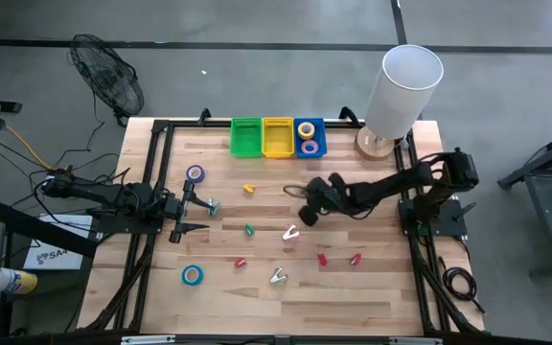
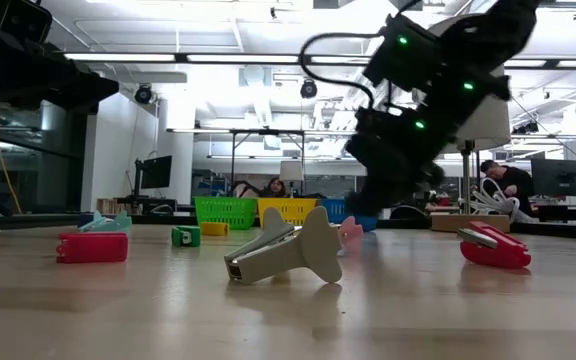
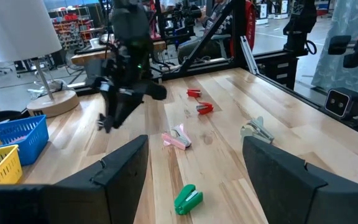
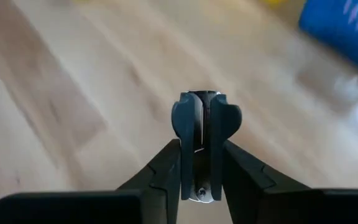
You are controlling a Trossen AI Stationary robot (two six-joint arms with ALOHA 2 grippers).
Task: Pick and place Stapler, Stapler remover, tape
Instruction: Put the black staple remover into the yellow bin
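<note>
A purple tape roll (image 1: 195, 173) and a blue tape roll (image 1: 192, 275) lie flat on the table. Two more rolls sit in the blue bin (image 1: 310, 137). Small staplers lie scattered: yellow (image 1: 248, 189), green (image 1: 248, 230) (image 3: 188, 199), red (image 1: 241, 261) (image 2: 91, 247). A pale claw-shaped staple remover (image 1: 290, 232) (image 2: 283, 250) lies mid-table, and a silvery one (image 1: 277, 277) lies nearer. My left gripper (image 1: 199, 211) (image 3: 194, 162) is open and raised at the table's left. My right gripper (image 1: 307, 213) (image 4: 201, 118) holds a dark staple remover, above the table's middle.
Green (image 1: 246, 137) and yellow (image 1: 278, 137) bins stand beside the blue one at the far edge. A white lamp (image 1: 401, 91) stands at the far right corner. Two more red staplers (image 1: 322, 258) (image 1: 356, 259) lie right of centre. A teal piece (image 1: 212, 206) lies below my left fingertips.
</note>
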